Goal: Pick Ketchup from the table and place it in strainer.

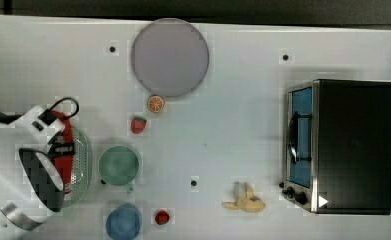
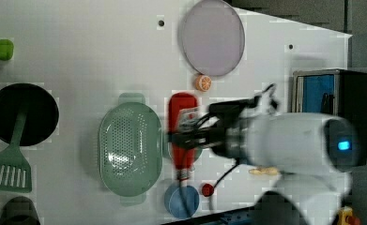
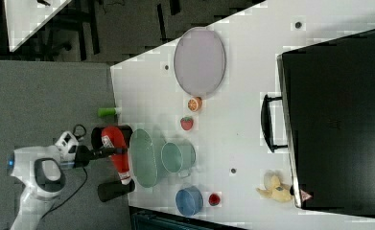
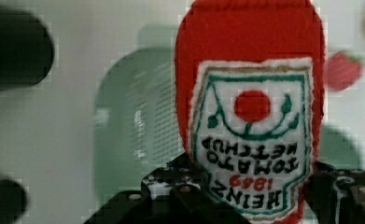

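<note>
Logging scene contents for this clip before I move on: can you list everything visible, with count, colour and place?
Soft red ketchup bottle with white label: one, held by the end effector, above the strainer.
Pale green oval perforated plastic strainer: one, on the table.
Round green cup: one, at the strainer's right in the top view.
Round blue cup: one, near the top view's bottom edge.
Small red ball: one, beside the blue cup.
Red strawberry: one, mid-table.
Orange slice: one, by the plate.
Round grey plate: one, far edge.
Yellow banana: one, near the oven.
Black toaster oven: one, the top view's right.
Green spatula: one, the left view's left.
End effector: one, black, shut on the bottle.
</note>
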Robot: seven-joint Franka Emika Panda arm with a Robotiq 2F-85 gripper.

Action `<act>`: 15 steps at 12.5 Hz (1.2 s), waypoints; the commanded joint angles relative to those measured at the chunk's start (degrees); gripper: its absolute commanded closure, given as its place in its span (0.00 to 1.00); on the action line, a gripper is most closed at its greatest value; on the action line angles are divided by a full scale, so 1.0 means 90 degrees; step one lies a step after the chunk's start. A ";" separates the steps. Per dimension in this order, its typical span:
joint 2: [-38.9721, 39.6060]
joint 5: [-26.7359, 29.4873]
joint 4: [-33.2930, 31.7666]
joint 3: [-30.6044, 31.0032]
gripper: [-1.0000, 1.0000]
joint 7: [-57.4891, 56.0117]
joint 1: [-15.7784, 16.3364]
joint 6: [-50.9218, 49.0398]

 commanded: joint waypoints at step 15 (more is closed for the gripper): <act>0.0946 -0.0985 0.0431 -0.0012 0.00 0.2877 0.0032 0.1312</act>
